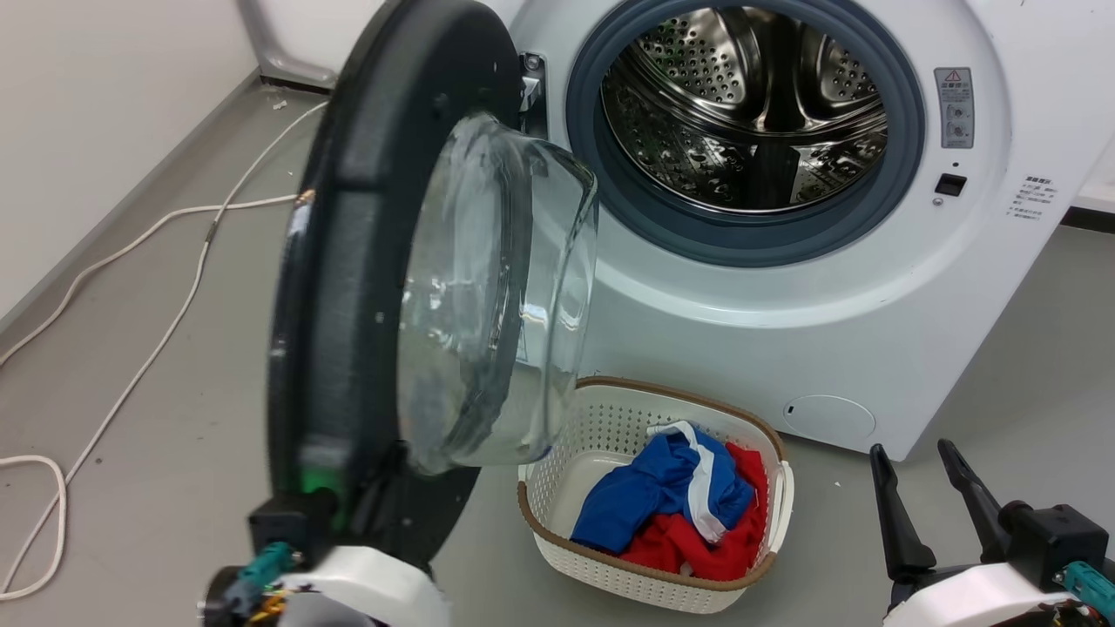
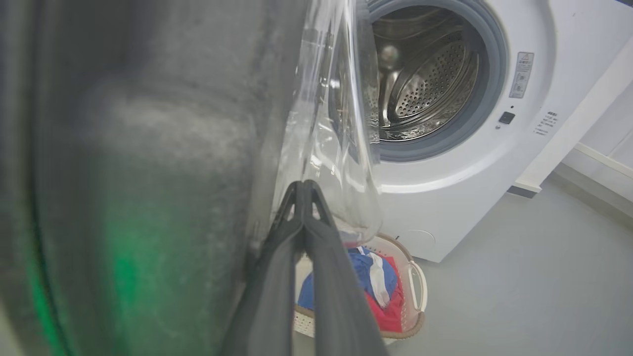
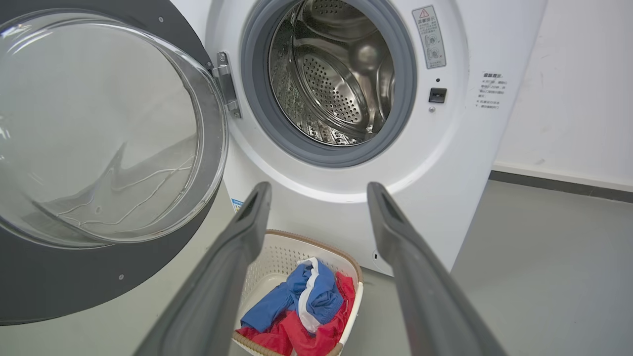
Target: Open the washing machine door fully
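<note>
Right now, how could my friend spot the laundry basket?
Find the big white washing machine with its round black door swung open. On the grey floor in front of it sits a white laundry basket with tiny holes and a brown rim. Only it holds blue, red and white clothes.

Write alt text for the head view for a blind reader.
The washing machine door, black-rimmed with a bulging glass window, stands swung out from the white washing machine, baring its steel drum. A white laundry basket of blue and red clothes sits in front; the right gripper is open at lower right.
</note>
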